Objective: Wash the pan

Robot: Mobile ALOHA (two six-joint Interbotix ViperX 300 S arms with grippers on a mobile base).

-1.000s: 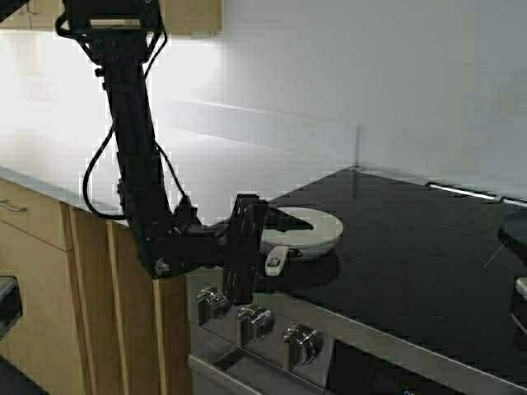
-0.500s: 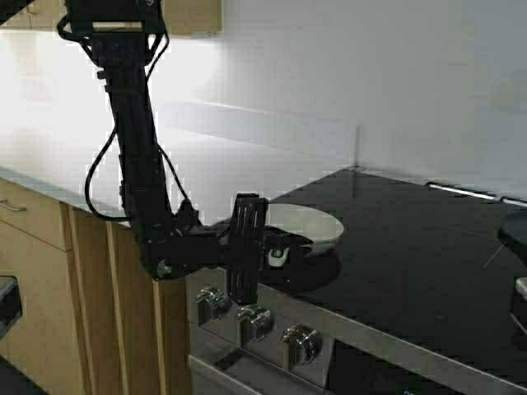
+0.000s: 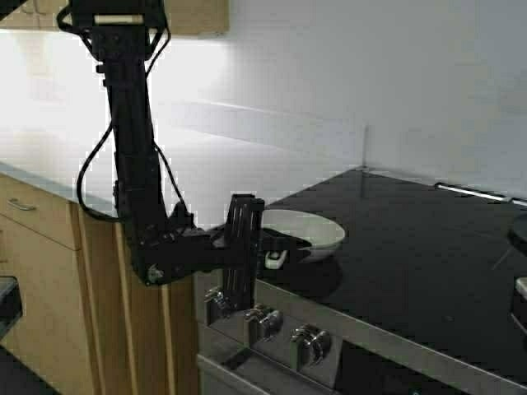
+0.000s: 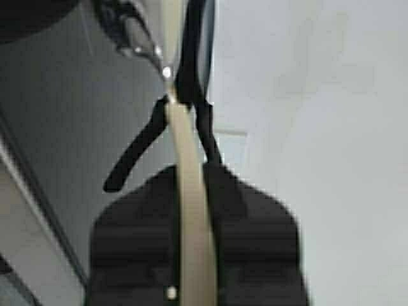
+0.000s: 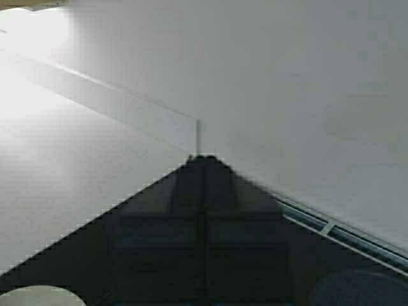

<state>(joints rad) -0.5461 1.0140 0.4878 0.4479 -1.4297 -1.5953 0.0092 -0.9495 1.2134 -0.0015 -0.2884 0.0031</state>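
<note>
The cream pan (image 3: 311, 230) hangs just above the front left of the black cooktop (image 3: 412, 263), with its shadow on the glass below. My left gripper (image 3: 278, 252) is shut on the pan's short handle at its near side. In the left wrist view the pan's handle shows as a cream strip between the two black fingers (image 4: 252, 217). A bit of the pan's rim (image 5: 38, 296) also shows in the right wrist view. My right gripper (image 5: 204, 159) is shut and empty, held over the right part of the cooktop.
Stove knobs (image 3: 305, 341) line the front panel below the pan. A white counter (image 3: 206, 164) runs to the left with wooden cabinets (image 3: 49, 271) under it. A dark round object (image 3: 519, 226) sits at the cooktop's right edge. A white wall stands behind.
My left gripper has lifted the pan off the cooktop by its handle. The whole scene has shifted slightly right, so the robot has moved a little.
</note>
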